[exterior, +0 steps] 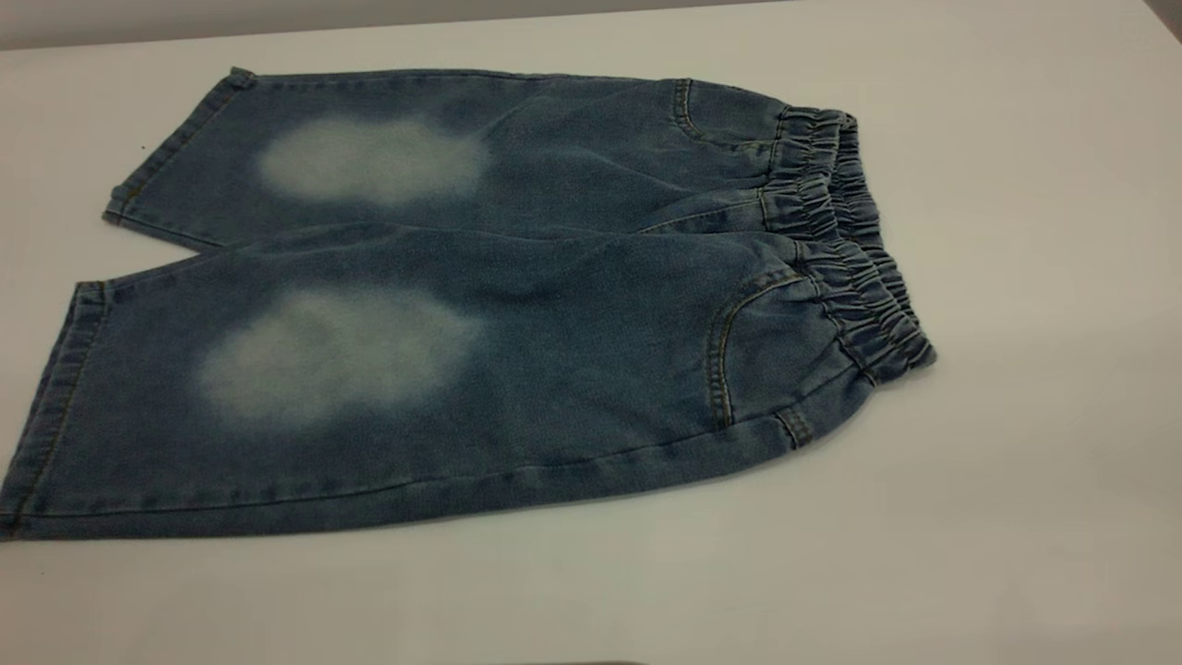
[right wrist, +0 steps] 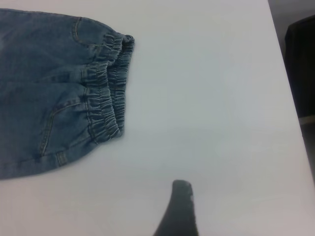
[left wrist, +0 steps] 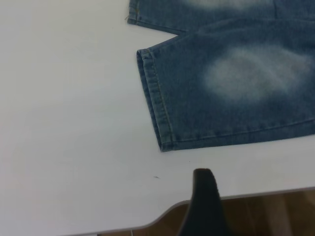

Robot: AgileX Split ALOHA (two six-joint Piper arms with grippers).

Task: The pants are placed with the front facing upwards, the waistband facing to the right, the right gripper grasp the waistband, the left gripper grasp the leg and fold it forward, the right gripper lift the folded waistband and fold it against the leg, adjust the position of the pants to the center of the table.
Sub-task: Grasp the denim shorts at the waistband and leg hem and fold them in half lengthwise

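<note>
The pants (exterior: pixel 480 305) lie flat and front up on the white table (exterior: pixel 1016 462), a pale oval patch on each leg. The gathered waistband (exterior: pixel 854 245) points right and the leg hems point left. Neither gripper shows in the exterior view. My left gripper (left wrist: pixel 241 196) hovers over the table's near edge, short of the near leg hem (left wrist: pixel 156 103); one black finger (left wrist: pixel 204 187) shows, with nothing beside it. My right gripper (right wrist: pixel 221 199) hangs over bare table, apart from the waistband (right wrist: pixel 110 91); its white-flecked finger (right wrist: pixel 181 201) also stands alone.
The table's rounded near edge (left wrist: pixel 162 219) shows in the left wrist view, with wooden floor below it. A dark object (right wrist: pixel 301 64) stands past the table's edge in the right wrist view. White table surface surrounds the pants on all sides.
</note>
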